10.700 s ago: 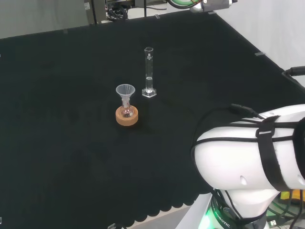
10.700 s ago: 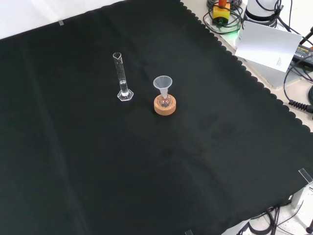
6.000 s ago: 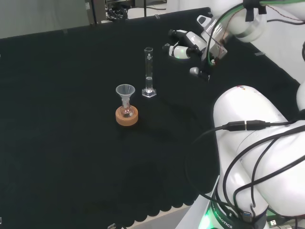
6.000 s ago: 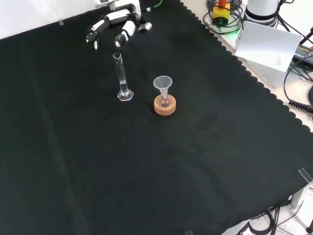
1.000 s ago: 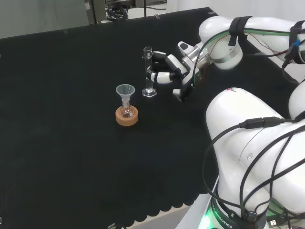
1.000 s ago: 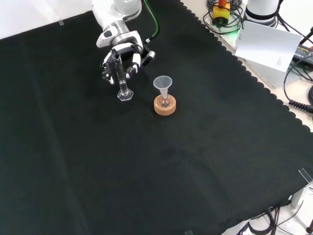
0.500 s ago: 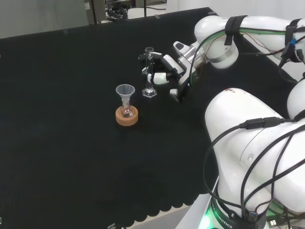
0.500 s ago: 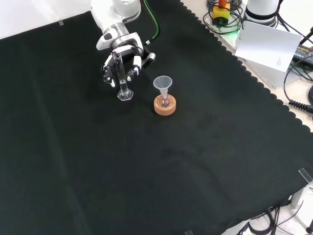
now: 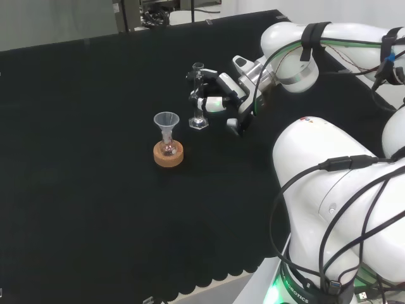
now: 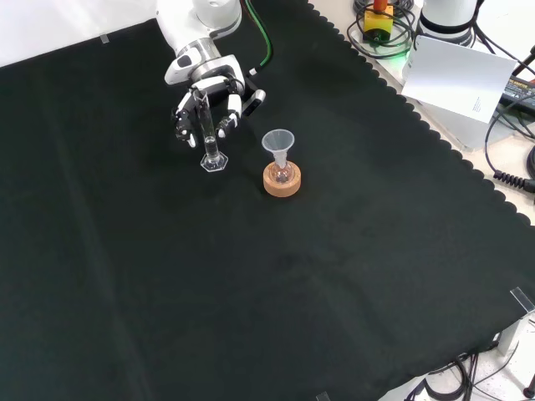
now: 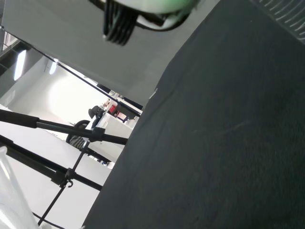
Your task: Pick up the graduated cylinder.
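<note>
The graduated cylinder (image 9: 199, 113) is a tall clear tube on a hexagonal foot, upright on the black cloth with its foot on the cloth. In the head view the hand (image 9: 223, 88) reaches in from the right, and its fingers (image 9: 209, 101) and thumb are curled round the tube's upper half. In the front view the hand (image 10: 209, 79) comes from above and wraps the cylinder (image 10: 210, 144) near its top. A little clear liquid seems to sit low in the tube.
A clear funnel (image 9: 166, 120) stands in a small flask on a cork ring (image 9: 168, 155), just left of the cylinder in the head view. In the front view the cork ring (image 10: 282, 181) lies right of the cylinder. Cables and a white card (image 10: 464, 75) lie beyond the cloth's scalloped edge.
Over the last second the hand held still at the cylinder with its fingers curled round the tube. The cylinder's foot stays at the same spot on the cloth.
</note>
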`<state>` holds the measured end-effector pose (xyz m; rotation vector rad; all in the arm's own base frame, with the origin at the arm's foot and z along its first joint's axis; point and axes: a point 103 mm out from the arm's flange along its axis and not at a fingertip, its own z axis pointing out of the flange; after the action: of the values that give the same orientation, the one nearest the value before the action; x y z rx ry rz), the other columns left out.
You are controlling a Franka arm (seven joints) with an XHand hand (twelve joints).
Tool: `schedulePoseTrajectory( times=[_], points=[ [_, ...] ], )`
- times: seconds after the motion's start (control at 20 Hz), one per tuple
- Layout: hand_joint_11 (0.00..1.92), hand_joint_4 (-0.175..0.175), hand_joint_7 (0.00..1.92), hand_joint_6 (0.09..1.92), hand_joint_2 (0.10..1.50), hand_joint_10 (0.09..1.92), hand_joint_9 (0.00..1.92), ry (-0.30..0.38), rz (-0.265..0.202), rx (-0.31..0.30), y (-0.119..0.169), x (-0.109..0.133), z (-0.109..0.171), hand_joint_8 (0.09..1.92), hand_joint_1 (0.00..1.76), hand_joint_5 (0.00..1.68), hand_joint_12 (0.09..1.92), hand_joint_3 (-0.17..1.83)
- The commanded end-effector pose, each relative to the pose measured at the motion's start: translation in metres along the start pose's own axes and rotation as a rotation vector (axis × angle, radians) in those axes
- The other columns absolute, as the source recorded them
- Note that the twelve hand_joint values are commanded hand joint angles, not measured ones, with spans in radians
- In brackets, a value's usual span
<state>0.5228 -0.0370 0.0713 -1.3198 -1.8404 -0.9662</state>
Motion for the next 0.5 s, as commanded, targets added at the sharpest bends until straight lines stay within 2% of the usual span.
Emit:
schedulePoseTrajectory(
  times=[0.05, 0.5],
  points=[
    [0.83, 0.006, 0.62, 0.56, 0.72, 0.36, 0.99, 0.000, 0.002, -0.007, -0.0007, -0.0003, -0.0001, 0.63, 0.98, 0.56, 1.07, 0.55],
    [0.88, -0.002, 0.64, 0.53, 0.75, 0.33, 1.03, -0.023, 0.009, -0.012, -0.0026, -0.0022, -0.0017, 0.64, 0.91, 0.55, 1.04, 0.47]
  ],
)
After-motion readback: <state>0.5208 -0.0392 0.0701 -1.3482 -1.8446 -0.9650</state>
